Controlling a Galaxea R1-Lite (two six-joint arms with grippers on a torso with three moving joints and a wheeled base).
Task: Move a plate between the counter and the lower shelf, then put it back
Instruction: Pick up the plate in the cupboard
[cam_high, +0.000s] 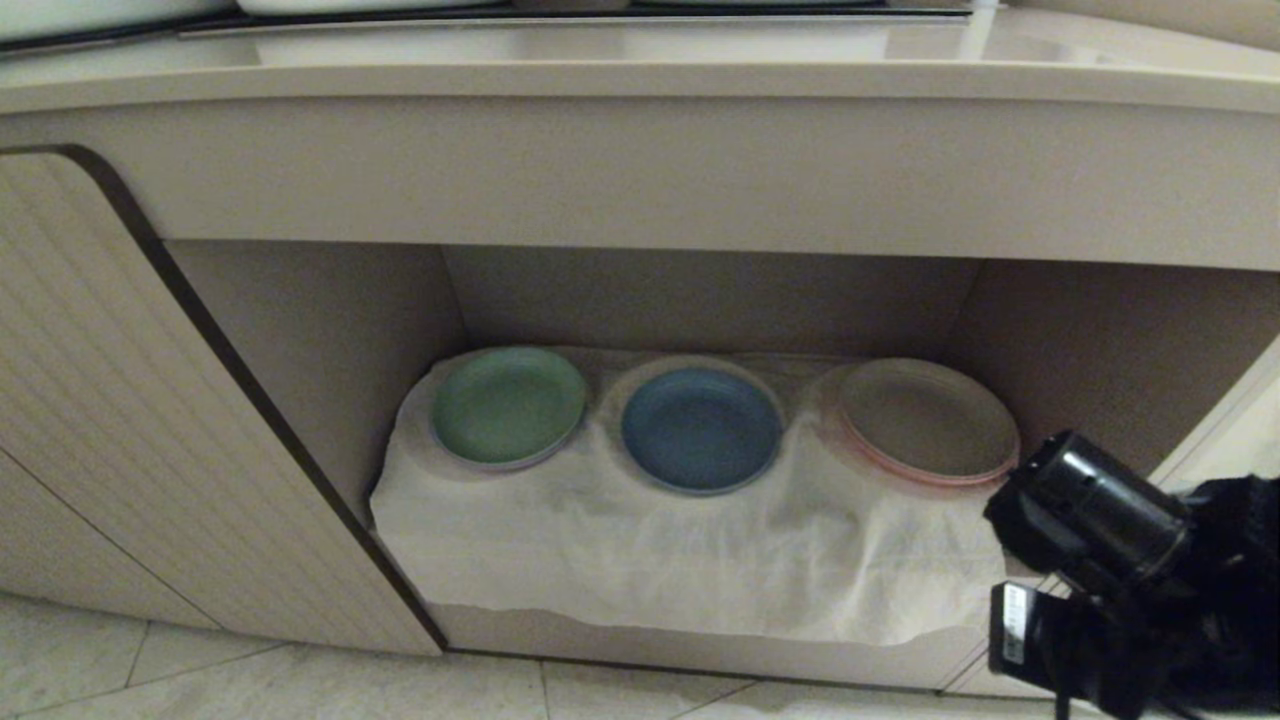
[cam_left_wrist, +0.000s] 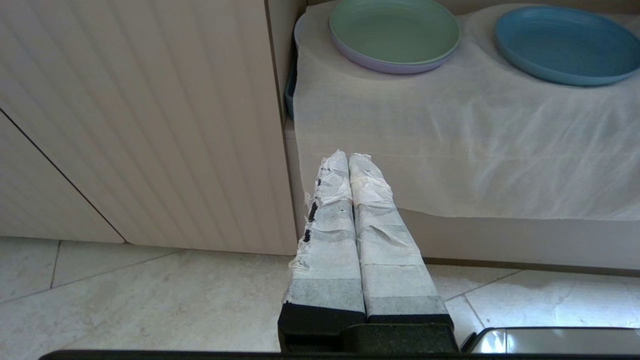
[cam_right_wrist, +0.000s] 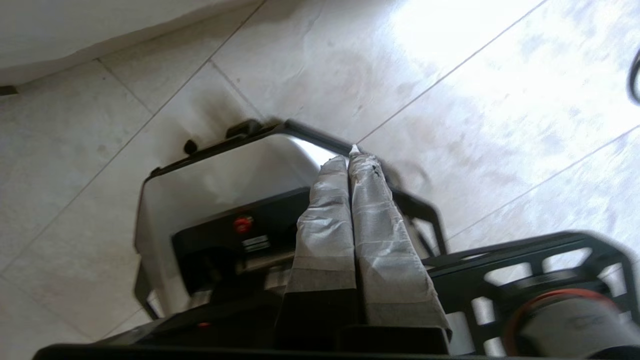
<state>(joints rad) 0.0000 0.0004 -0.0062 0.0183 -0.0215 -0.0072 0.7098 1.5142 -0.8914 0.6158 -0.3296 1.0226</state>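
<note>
The plate (cam_high: 700, 430) lies on the cloth (cam_high: 640, 550) in the lower shelf (cam_high: 1100, 340), between a green plate (cam_high: 508, 405) and a pinkish one (cam_high: 930, 420). Our right gripper (cam_right_wrist: 350, 160) hangs over the floor, jaws together and empty; the left gripper (cam_left_wrist: 347, 162) is likewise pressed together. We judge the return calls for opening wide and pinching the near rim cleanly; the counter (cam_high: 640, 85) is mostly cut off.

No text can be read; the white label (cam_high: 1013, 625) on the right arm is illegible

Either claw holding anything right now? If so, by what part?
Nothing held. Left claw and right claw are both shut on nothing. The blue plate lies on the lower shelf's cloth.
</note>
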